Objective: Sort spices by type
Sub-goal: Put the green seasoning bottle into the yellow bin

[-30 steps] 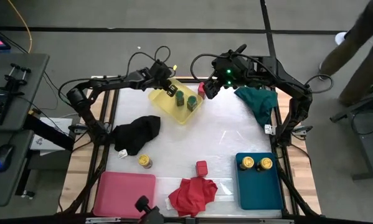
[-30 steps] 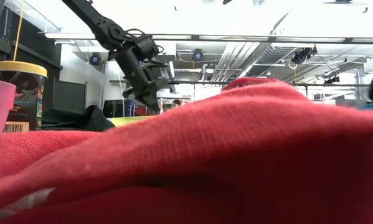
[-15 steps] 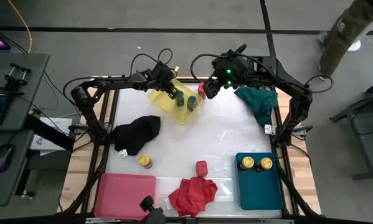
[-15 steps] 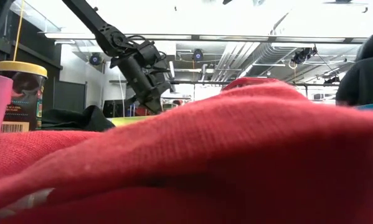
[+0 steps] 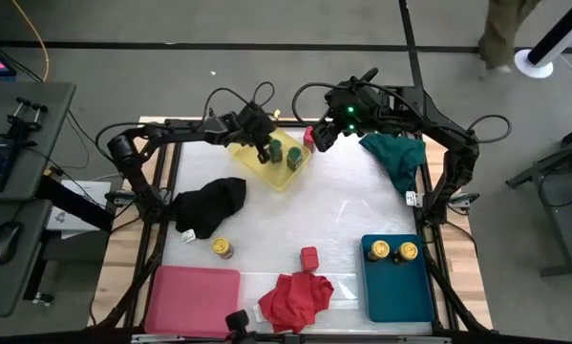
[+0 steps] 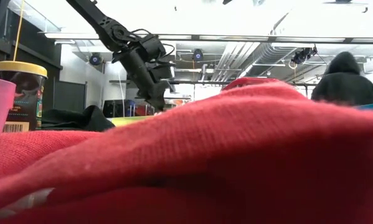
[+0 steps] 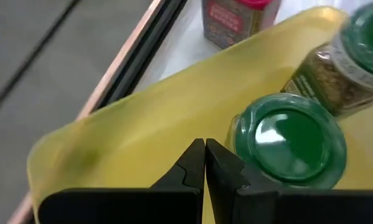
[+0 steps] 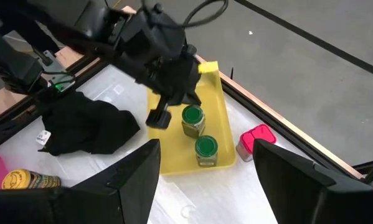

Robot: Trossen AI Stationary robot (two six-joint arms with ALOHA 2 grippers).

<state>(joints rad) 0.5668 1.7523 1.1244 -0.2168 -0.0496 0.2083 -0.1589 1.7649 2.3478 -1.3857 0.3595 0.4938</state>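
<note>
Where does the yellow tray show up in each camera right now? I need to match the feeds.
High view: the yellow tray lies at the table's far edge, under the left gripper.
Low view: a strip of it shows above the red cloth, left of centre.
Left wrist view: the tray fills most of the picture.
Right wrist view: the tray sits mid-picture.
Shared landmark: the two green-lidded jars standing in it.

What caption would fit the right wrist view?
Left gripper hangs shut over the yellow tray beside two green-lidded jars.
</note>
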